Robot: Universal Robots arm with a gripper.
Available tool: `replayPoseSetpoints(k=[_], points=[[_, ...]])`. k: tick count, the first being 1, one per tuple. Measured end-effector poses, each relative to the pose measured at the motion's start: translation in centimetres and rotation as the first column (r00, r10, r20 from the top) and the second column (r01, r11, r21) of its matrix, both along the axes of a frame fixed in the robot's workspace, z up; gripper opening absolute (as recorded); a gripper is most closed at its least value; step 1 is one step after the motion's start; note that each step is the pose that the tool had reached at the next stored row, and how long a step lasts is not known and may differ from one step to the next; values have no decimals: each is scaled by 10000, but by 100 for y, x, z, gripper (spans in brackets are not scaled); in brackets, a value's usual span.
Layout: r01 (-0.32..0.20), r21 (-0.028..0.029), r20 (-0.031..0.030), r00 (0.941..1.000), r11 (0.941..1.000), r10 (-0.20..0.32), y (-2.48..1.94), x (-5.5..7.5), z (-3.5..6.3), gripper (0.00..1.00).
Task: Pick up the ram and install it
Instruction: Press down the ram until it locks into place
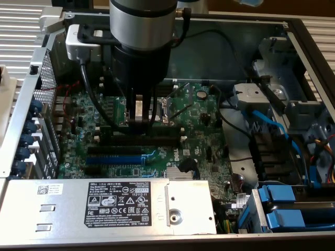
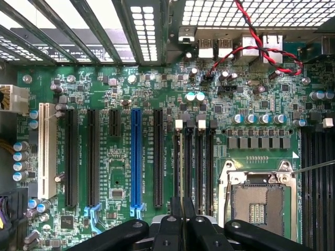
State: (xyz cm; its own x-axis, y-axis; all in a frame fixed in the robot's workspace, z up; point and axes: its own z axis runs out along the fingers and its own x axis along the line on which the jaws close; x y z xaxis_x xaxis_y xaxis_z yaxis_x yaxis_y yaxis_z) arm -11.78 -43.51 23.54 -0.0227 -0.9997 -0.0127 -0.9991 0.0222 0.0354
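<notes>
My gripper hangs straight down over the green motherboard, its fingertips at the row of black memory slots. The ram shows as a long, thin dark-green strip standing on edge along the slot line, running out to both sides of the fingertips. The fingers are shut on its middle. In the wrist view the two dark fingers sit pressed close together, in line with the memory slot nearest the blue slot. There the ram appears edge-on as a thin line. Whether it is seated in the slot I cannot tell.
The blue expansion slot and black slots lie beside the memory slots, with the open CPU socket on the other side. A grey power supply box borders the board at the front. Blue cables and drive bays crowd the exterior view's right.
</notes>
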Motion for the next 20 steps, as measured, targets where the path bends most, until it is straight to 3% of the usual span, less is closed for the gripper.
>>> replayPoseSetpoints(k=[20], points=[[-1, 0, 20, 10000, 10000, 1, -2, -6, -29, 12]])
